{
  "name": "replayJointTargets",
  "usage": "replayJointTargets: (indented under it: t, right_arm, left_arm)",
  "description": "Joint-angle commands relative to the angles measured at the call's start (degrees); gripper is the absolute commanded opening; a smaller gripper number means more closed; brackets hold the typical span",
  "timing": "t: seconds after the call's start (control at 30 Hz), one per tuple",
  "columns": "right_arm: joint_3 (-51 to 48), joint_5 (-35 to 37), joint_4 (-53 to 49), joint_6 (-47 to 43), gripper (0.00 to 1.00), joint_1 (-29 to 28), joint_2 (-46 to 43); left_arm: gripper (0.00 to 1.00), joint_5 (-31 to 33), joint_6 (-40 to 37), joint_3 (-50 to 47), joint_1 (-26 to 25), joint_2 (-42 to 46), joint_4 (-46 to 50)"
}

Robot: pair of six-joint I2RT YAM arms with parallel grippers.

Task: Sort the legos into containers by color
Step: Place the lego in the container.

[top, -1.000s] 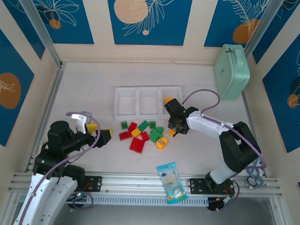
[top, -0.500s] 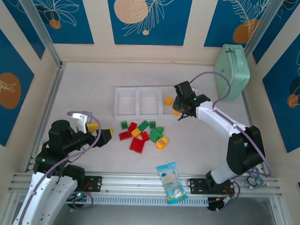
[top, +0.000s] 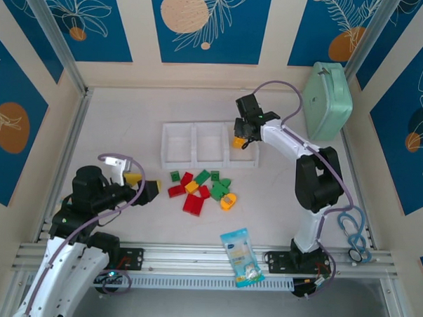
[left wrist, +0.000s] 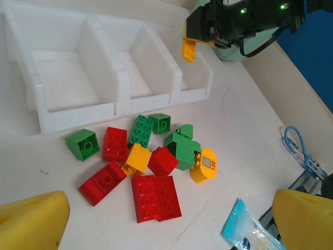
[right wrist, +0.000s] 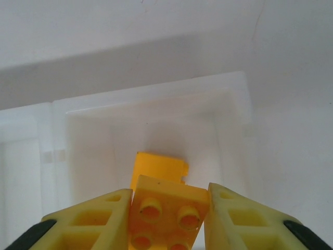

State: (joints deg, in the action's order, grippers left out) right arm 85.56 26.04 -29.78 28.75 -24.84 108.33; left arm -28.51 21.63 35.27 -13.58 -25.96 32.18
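Two yellow fingers of the right gripper press on opposite sides of a yellow brick, pinching it with its studs toward the wrist camera, above the rightmost bin of the three white containers. On that bin's floor, directly under the held piece, the right wrist view picks out a second yellow brick lying flat; from the top view the yellow under the right gripper reads as a single patch and the two cannot be told apart. The left wrist view gives a side-on reading: the yellow brick hangs from the closed jaws above the bin, clear of the white walls as far as that angle shows. The left gripper is spread wide with nothing between its fingers, high over the near-left part of the table, near the loose legos but apart from them. Its own camera has the fingertips at the two bottom corners and resolves the pile that the top view only sketches: red, green and yellow bricks crowded just in front of the containers, a broad red plate nearest, a round yellow piece marked 120 at the right. A blue-and-white snack packet lies by the near edge, and a mint-green case stands at the far right
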Motion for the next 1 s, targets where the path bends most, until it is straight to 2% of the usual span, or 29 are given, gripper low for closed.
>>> replayJointTargets:
  t: [0.0, 0.2, 0.3, 0.53, 0.7, 0.83, 0.97]
  right_arm:
    - [2.65, -0.74, -1.22, -2.80, 0.41, -0.16, 0.45]
    - [2.41, -1.71, -2.99, -2.90, 0.76, -0.39, -0.16]
    - [0.50, -3.13, -2.96, -2.02, 0.86, -0.34, -2.57]
    - [-3.25, -6.43, -9.35, 3.38, 0.95, -0.56, -10.29]
    - [-11.24, -10.95, -12.58, 9.82, 0.94, -1.35, -20.14]
    - [-16.42, -12.13, -16.23, 12.82, 0.93, -5.81, -27.66]
    - [-19.78, -13.14, -20.73, 18.66, 0.94, -10.90, -30.29]
  left_arm:
    - [0.99, -0.91, 0.15, -0.11, -0.65, 0.03, -0.63]
    - [0.99, -0.74, 0.16, -0.11, -0.65, -0.32, -0.63]
    - [0.99, -0.69, 0.18, -0.17, -0.65, -0.50, -0.54]
    - [0.99, -0.53, 0.26, -0.11, -0.68, -0.76, -0.50]
    - [0.99, -0.63, 0.27, -0.20, -0.65, -1.07, -0.63]
    - [0.99, -0.94, 0.26, -0.17, -0.65, -1.38, -0.71]
    - [0.99, -1.00, 0.34, -0.13, -0.65, -1.36, -0.74]
